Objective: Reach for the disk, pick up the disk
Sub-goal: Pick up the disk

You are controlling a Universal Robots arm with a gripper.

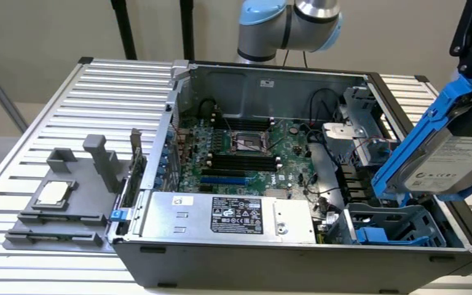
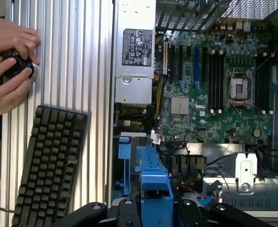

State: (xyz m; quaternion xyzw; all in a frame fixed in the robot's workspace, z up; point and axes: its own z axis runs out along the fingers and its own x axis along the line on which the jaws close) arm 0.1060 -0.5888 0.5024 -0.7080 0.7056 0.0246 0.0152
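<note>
The gripper (image 2: 155,208) is closed on the disk (image 1: 453,153), holding it tilted in the air above the drive bay (image 1: 392,224) of the open computer case (image 1: 302,258). A steady, straight lift should keep the rails clear of the bay.

I see an open computer case (image 1: 302,258) lying on the slatted metal worktop (image 1: 96,117). Inside it, a green motherboard (image 1: 252,157) with an empty CPU socket (image 1: 247,141) sits beside black memory slots. A silver power supply (image 1: 228,216) with a black label lies along the case's near wall. On the exterior view's left, a grey fixture (image 1: 64,196) carries a small square CPU chip (image 1: 53,193). A black keyboard (image 2: 49,163) rests on the slats.
</note>
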